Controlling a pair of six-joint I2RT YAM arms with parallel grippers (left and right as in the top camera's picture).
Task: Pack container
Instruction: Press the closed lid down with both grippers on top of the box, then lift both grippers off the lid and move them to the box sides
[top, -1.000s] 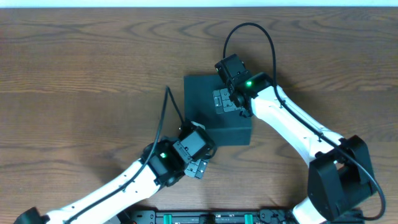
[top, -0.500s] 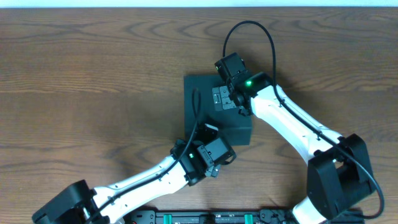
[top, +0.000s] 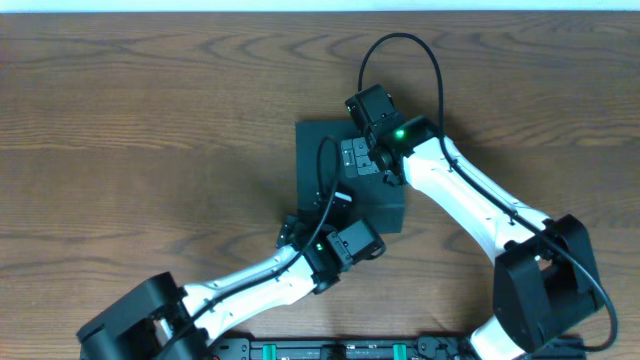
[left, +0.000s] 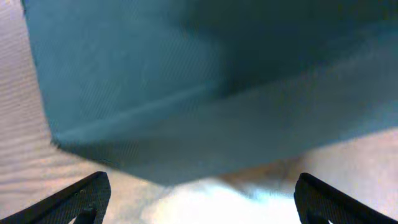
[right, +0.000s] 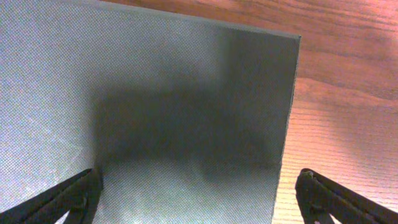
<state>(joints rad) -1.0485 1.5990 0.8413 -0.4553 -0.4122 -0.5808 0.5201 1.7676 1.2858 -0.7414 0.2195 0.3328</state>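
Brown woodgrain table (top: 150, 120), closed teal container (top: 378, 203)

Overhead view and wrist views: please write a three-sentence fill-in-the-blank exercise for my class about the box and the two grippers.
The dark teal box lies on a ____ table, its lid shut.
The right gripper is over the box with its jaws ____.
The left gripper, at the box's side, holds ____.
Missing words: wooden; open; nothing.
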